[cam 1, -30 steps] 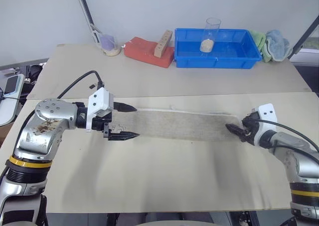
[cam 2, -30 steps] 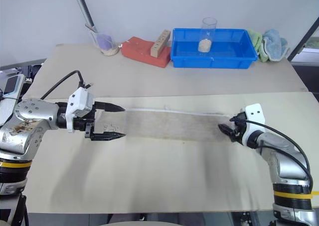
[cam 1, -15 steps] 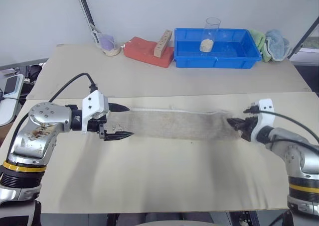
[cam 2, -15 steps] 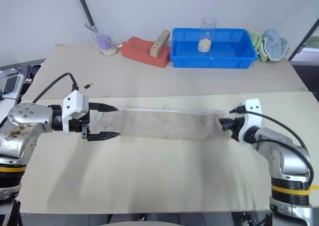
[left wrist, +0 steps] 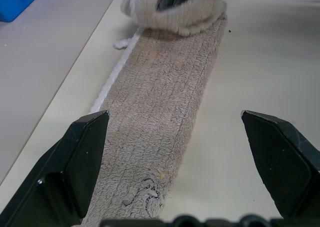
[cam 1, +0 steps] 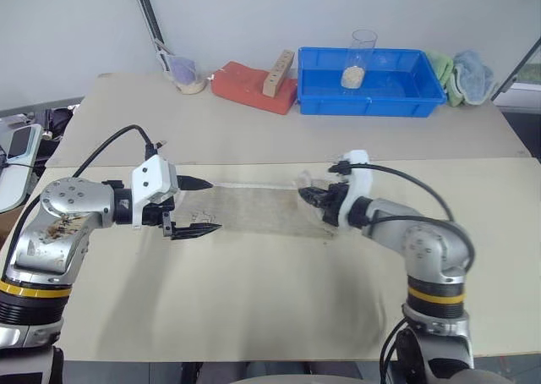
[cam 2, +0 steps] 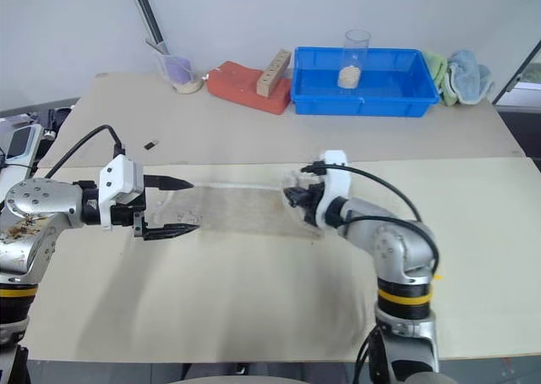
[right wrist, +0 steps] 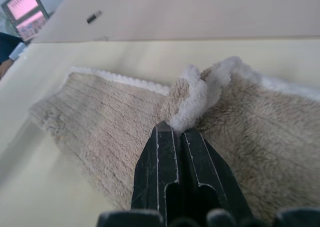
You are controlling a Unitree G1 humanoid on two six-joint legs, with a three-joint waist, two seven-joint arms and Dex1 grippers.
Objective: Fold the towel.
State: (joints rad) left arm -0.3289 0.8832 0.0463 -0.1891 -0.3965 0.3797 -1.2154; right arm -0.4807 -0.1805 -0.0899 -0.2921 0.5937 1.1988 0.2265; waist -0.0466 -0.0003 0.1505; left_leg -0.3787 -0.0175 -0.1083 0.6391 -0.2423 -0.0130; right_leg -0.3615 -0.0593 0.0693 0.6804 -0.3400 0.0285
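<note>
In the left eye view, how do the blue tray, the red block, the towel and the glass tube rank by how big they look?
1. Blue tray, at the back of the table.
2. Towel, partly folded over by the right gripper; close to the tray in area, and nearer the camera, so unsure.
3. Red block.
4. Glass tube, standing in the tray.

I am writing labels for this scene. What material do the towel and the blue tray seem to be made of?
The towel: most likely terry cloth, beige-grey, with a fuzzy looped pile in ribbed rows and a white stitched edge; it bunches softly where the right gripper pinches it. The blue tray: probably moulded plastic, with a smooth, uniform, slightly glossy surface and rigid walls.
</note>
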